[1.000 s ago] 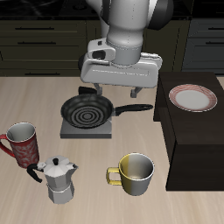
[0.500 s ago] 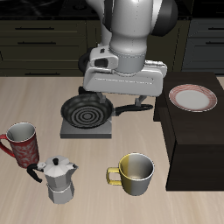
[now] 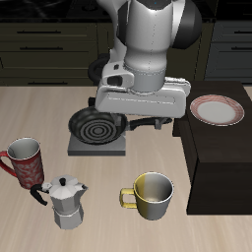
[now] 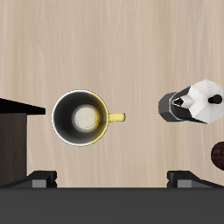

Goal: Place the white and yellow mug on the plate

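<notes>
The white and yellow mug stands upright on the table near its front edge, its yellow handle pointing toward the moka pot. The wrist view looks straight down into its pale inside. The plate, white with a reddish-brown striped rim, lies on top of a dark raised block beside the mug. My gripper hangs open and empty well above the table, over the frying pan's handle and farther back than the mug. Its fingertips show spread wide in the wrist view.
A black frying pan sits on a grey base behind the mug. A silver moka pot stands near the front edge, also in the wrist view. A red patterned mug stands beside it.
The gripper has come down and forward, toward the table's front edge. Nothing on the table has moved.
</notes>
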